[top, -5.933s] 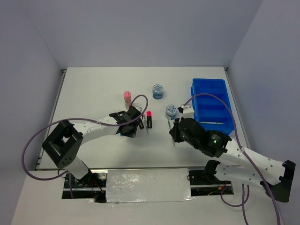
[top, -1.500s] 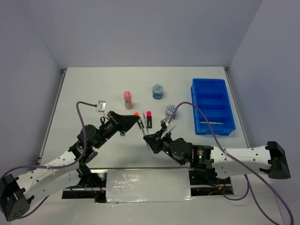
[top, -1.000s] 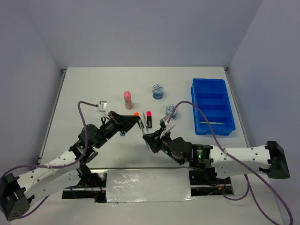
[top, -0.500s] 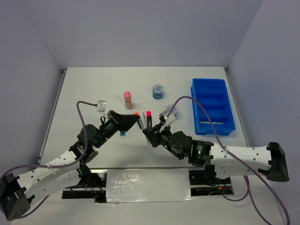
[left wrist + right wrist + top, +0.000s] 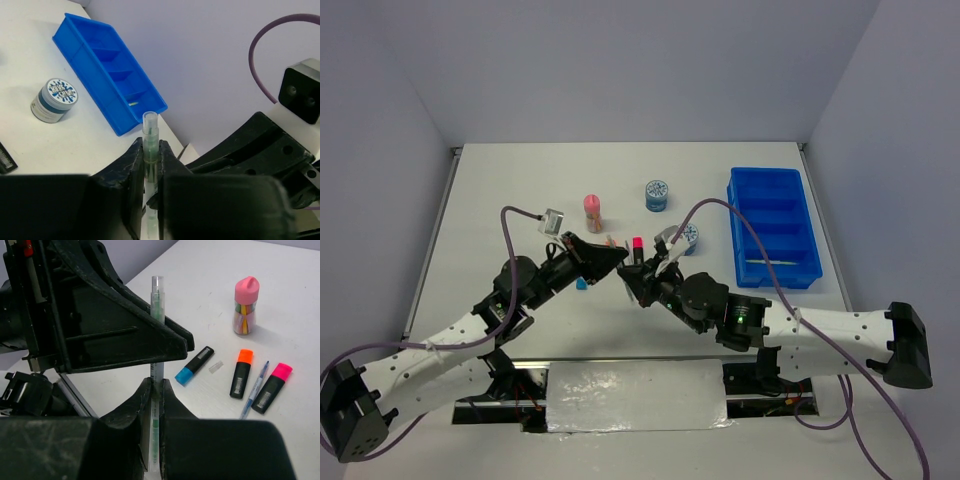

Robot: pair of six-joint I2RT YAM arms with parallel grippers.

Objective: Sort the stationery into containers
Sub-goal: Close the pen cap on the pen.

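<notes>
From above, my left gripper (image 5: 617, 258) and right gripper (image 5: 636, 284) meet tip to tip, with the blue tray (image 5: 770, 205) well apart on the right.

At my left wrist, the fingers pinch a thin pale pen (image 5: 150, 134) upright. The tray and a small jar with a patterned lid (image 5: 53, 99) sit behind it.

At my right wrist, my fingers clamp the same pen lower down. The left gripper crowds in above, and the highlighters (image 5: 242, 372) and pink-topped tube (image 5: 246, 305) lie beyond.

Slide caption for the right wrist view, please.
Shared grip: left end effector and right end effector both clamp one pale pen; highlighters lie beyond.
</notes>
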